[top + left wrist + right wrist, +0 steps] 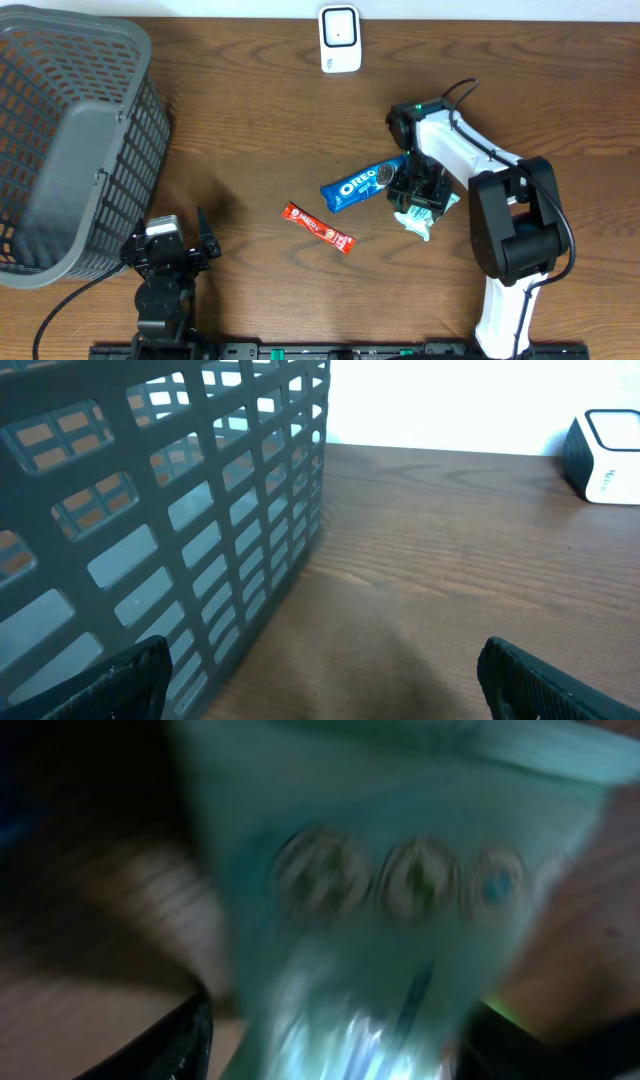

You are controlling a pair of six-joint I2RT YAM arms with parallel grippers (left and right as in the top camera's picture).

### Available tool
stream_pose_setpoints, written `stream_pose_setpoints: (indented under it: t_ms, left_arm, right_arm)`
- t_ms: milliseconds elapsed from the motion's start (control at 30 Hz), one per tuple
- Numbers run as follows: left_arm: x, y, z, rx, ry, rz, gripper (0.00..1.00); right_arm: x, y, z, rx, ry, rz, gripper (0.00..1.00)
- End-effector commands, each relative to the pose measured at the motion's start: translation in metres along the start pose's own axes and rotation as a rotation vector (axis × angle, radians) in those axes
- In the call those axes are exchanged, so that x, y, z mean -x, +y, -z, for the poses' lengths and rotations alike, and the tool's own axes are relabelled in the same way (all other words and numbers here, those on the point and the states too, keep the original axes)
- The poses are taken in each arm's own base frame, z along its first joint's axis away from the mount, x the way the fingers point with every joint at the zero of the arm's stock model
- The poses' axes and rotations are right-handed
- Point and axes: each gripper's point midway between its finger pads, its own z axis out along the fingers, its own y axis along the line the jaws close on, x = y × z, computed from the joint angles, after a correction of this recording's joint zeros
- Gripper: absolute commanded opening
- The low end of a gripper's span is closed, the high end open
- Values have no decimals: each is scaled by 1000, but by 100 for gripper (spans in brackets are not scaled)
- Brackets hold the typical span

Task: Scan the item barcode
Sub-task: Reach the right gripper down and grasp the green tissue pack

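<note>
A mint-green snack packet (pixel 400 900) fills the right wrist view, blurred, and lies between my right gripper's (pixel 335 1040) dark fingers. A thin gap shows at the left finger (pixel 185 1040), so the jaws stand open around it. From overhead the packet (pixel 425 218) pokes out under the right gripper (pixel 418 190) on the table. A blue Oreo pack (pixel 362 183) lies just left of it, and a red bar (pixel 319 227) further left. The white scanner (pixel 340 38) stands at the back edge. My left gripper (pixel 170 250) is open and empty at the front left.
A large grey mesh basket (pixel 70 140) takes up the left side, close to the left gripper's (pixel 320 680) left finger. The basket wall (pixel 150 510) and the scanner (pixel 605 458) show in the left wrist view. Bare wood lies between them.
</note>
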Motion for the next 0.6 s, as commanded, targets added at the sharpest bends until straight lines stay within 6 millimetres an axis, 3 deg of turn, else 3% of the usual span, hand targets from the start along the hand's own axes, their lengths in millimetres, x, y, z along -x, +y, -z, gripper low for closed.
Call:
stream_pose_setpoints:
  t_ms: [0, 100, 200, 333, 467, 567]
  left_arm:
    - [-13, 2, -3, 10, 30, -24, 98]
    - [-13, 1, -3, 10, 30, -24, 98]
    - [-13, 2, -3, 10, 30, -24, 98]
    - [-13, 2, -3, 10, 30, -24, 98]
    - [-13, 1, -3, 10, 30, -24, 98]
    - [-13, 2, -3, 10, 30, -24, 98]
  right_arm:
    - [-4, -8, -12, -11, -9, -1, 64]
    - [-7, -10, -22, -17, -4, 1, 57]
    - [-5, -5, -19, 5, -8, 11, 57]
    - [-1, 12, -4, 80, -9, 95, 56]
    - [-6, 42, 23, 232, 25, 234, 54]
    - [-18, 64, 49, 373, 75, 342, 27]
